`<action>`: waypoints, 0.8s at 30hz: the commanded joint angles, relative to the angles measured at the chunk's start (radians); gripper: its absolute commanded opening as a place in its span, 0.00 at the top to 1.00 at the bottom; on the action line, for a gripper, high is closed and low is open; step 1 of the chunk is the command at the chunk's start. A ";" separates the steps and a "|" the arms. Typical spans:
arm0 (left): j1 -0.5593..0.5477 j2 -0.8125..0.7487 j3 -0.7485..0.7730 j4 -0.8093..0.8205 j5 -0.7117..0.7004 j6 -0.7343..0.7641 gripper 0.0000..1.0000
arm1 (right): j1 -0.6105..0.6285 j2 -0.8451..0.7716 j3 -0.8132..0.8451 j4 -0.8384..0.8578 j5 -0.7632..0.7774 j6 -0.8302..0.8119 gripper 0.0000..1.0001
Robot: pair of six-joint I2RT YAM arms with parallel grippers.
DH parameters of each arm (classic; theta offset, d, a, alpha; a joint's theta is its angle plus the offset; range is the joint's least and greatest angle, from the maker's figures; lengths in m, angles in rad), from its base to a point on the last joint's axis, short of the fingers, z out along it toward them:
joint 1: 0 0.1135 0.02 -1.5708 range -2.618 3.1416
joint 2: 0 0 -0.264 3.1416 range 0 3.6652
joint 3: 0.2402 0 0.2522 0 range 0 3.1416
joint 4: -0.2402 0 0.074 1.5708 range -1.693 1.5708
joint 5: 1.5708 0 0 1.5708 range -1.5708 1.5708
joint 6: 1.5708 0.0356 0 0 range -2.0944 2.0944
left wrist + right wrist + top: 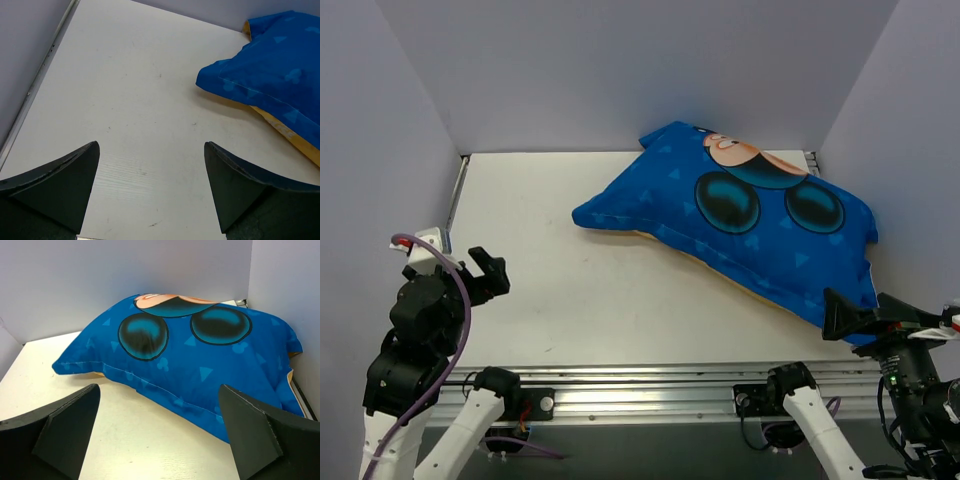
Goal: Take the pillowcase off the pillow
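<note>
Closest in, my left claw [486, 270] [150, 150] hangs over the near-left part of the table [570, 300], fingers spread wide with nothing between them but bare white tabletop. My right claw [848, 318] [157, 390] sits at the near-right, spread just as wide and gripping nothing.

Ahead of the right claw lies the pillowcase [750, 215] [185, 355], blue side up with the mouse print showing. It lies stuffed full and slantwise across the far-right part of the table. Its far corner is close to the back wall [620, 70] and its right end close to the right wall [910, 110]. Its left corner [205, 80] points toward the middle of the table, and a yellow strip [285, 127] shows along the underside seam. I cannot see the pillow itself; the cover hides it.

Open tabletop runs from that left corner to the metal strip [455, 200] along the left edge. On the right, the case's near corner is just beside my right claw.
</note>
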 commanded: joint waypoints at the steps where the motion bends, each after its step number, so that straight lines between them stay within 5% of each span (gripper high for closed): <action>1: -0.003 0.011 0.031 0.030 0.028 0.004 0.06 | 0.009 0.007 -0.014 0.017 -0.021 0.012 0.00; 12: -0.003 0.040 -0.042 0.044 0.124 -0.081 0.06 | 0.010 0.171 -0.105 0.066 -0.077 0.029 0.00; 19: -0.003 0.097 -0.119 0.082 0.219 -0.196 0.06 | 0.008 0.452 -0.128 0.169 -0.238 -0.052 0.00; 24: -0.003 0.094 -0.154 0.134 0.275 -0.210 0.06 | 0.009 0.612 -0.149 0.243 -0.165 -0.047 0.00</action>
